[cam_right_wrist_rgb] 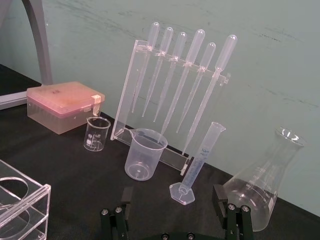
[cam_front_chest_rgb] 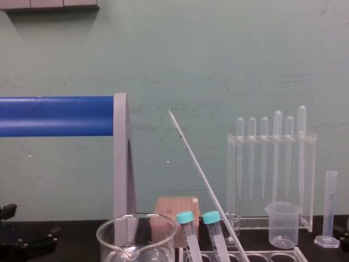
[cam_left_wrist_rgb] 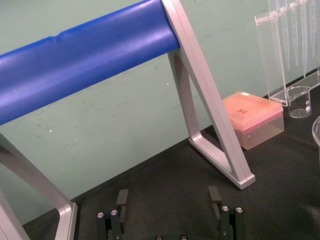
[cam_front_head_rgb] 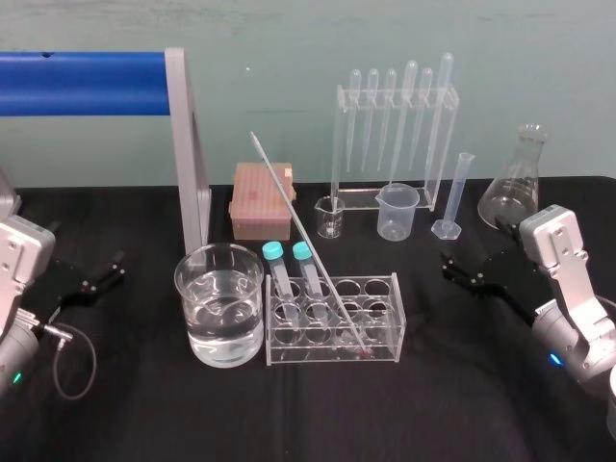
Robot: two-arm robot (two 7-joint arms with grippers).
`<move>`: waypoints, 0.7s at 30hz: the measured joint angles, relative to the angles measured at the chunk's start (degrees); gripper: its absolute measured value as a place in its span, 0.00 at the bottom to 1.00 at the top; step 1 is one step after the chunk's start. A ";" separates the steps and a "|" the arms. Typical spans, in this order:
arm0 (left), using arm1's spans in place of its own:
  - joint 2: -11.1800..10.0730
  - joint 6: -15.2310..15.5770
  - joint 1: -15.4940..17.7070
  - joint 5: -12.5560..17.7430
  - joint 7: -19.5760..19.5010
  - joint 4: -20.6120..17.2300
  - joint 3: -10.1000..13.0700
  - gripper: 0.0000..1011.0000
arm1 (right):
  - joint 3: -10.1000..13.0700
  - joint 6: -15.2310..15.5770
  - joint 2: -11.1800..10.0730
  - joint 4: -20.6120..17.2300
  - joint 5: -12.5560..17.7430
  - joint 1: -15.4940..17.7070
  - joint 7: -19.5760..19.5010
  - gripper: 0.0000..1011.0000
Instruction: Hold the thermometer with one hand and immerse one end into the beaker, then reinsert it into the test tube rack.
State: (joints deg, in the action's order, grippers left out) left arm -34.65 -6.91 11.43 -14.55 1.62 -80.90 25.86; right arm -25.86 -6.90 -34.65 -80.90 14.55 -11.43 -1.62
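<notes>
both arms sit low and wide apart. the left gripper [cam_front_head_rgb: 104, 271] points back toward the wall, fingers [cam_left_wrist_rgb: 122, 199] spread apart; the right gripper faces back, fingers [cam_right_wrist_rgb: 218, 196] likewise parted.

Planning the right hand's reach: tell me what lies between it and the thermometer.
In the head view, empty holes of the test tube rack and bare black table separate the right hand from the thermometer.

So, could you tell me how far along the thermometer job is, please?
Nothing looks done: the thermometer leans in the test tube rack. Nothing is in hand; left end effector and right end effector rest open, apart. Grasping, dipping in the beaker, reinserting remain.
</notes>
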 joint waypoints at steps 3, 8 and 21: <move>0.00 0.00 0.00 0.00 0.00 0.00 0.00 1.00 | 0.00 0.00 0.00 0.00 0.00 0.00 0.00 0.99; 0.00 0.00 0.00 0.00 0.00 0.00 0.00 1.00 | 0.00 0.00 0.00 0.00 0.00 0.00 0.00 0.99; 0.00 0.00 0.00 0.00 0.00 0.00 0.00 1.00 | 3.51 2.44 -0.02 -3.31 6.83 -0.39 6.08 0.99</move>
State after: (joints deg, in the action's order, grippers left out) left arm -34.65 -6.91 11.43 -14.55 1.62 -80.90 25.86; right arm -22.35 -4.46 -34.67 -84.21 21.38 -11.82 4.46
